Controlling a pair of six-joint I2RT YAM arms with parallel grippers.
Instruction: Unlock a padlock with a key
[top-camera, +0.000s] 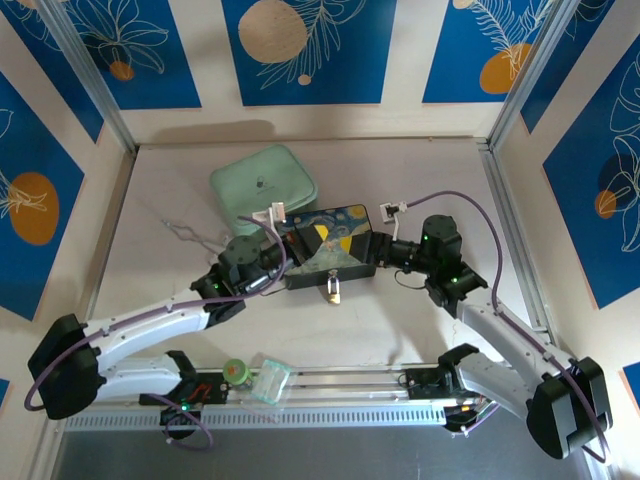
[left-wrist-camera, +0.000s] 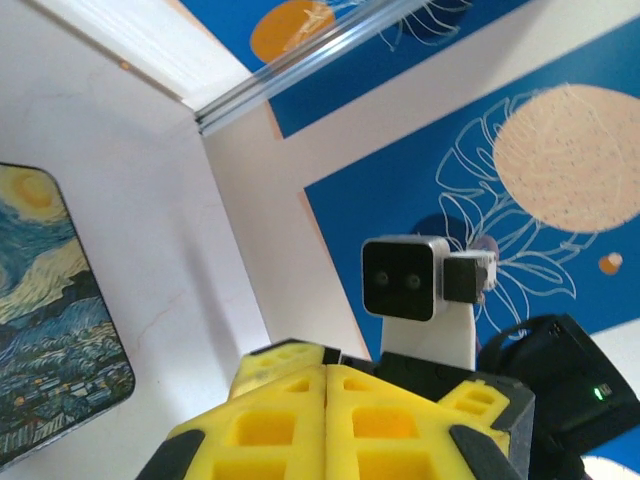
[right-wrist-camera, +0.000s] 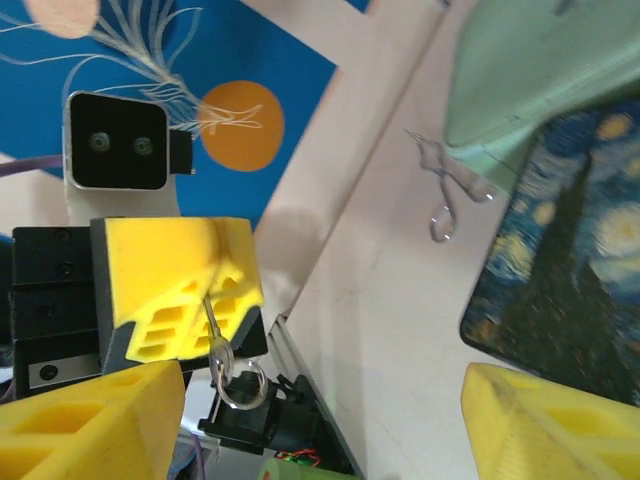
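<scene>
Right pincer (right-wrist-camera: 320, 410) gapes; left pincer (right-wrist-camera: 200, 300) pinches key (right-wrist-camera: 213, 330) (shaft protruding, ring end outermost)

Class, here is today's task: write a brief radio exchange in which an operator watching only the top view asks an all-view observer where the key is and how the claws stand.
Operator: From above I see the padlock at the near side of the box. Where is the key?
Observer: The right wrist view shows the key pinched in the left claw, with its ring outside the grip.
Operator: And the right claw? I cannot judge it from here.
Observer: In its own wrist view, the right claw is wide open and holds nothing.
</scene>
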